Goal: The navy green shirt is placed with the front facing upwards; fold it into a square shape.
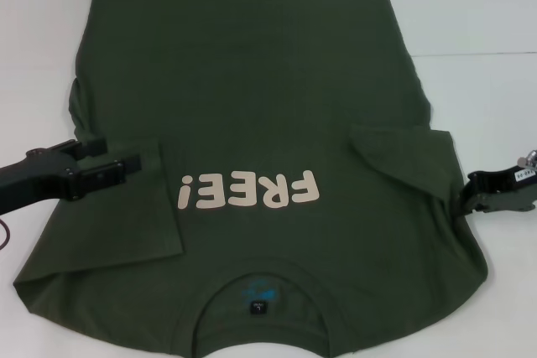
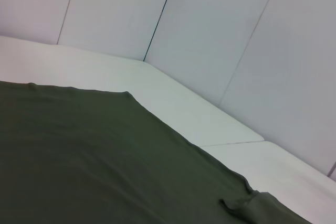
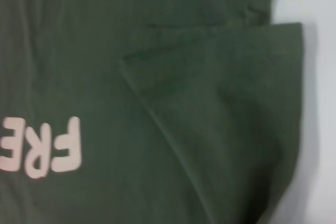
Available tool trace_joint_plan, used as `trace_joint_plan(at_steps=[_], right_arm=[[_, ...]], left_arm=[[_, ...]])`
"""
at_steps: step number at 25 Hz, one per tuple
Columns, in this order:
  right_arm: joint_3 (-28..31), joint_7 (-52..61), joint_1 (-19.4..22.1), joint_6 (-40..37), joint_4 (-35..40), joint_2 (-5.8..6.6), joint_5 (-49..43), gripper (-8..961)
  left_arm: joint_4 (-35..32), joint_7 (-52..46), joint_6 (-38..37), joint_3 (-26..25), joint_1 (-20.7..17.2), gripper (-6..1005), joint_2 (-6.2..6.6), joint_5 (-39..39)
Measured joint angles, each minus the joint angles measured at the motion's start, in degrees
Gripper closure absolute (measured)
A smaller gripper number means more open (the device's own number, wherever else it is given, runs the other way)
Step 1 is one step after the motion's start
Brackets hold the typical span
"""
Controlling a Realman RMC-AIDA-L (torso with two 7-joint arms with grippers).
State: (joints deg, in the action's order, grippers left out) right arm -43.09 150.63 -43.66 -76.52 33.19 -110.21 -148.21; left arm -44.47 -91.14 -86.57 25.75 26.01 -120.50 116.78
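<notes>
The navy green shirt [image 1: 260,106] lies flat and front up, its collar [image 1: 264,295] nearest me and the cream "FREE!" print [image 1: 250,191] reading upside down. Both short sleeves are turned in over the chest: the left sleeve [image 1: 126,211] and the right sleeve [image 1: 403,161]. My left gripper [image 1: 124,155] hovers open at the left sleeve's folded edge with nothing between its fingers. My right gripper [image 1: 468,196] sits at the shirt's right edge beside the folded right sleeve. The right wrist view shows that sleeve fold [image 3: 220,93] and part of the print [image 3: 47,148].
The shirt lies on a white table [image 1: 487,98] with bare surface to the right and beyond the hem. The left wrist view shows the shirt's cloth [image 2: 79,156], the table [image 2: 173,108] and white wall panels [image 2: 236,35] behind it.
</notes>
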Motion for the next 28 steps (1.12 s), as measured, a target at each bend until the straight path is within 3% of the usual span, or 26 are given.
trace_joint_plan(at_steps=[22,28], right_arm=[[-0.42,-5.56,-4.55,-2.26,2.04,-1.29,4.17,946],[-0.42,-8.75,-6.92,-2.33,2.12,-2.50,4.24,946]], left_arm=[[0.00,0.00,0.11,0.00,0.07,138,0.09,-0.16],[0.04,0.00,0.19,-0.11,0.09,137,0.03,-0.91]])
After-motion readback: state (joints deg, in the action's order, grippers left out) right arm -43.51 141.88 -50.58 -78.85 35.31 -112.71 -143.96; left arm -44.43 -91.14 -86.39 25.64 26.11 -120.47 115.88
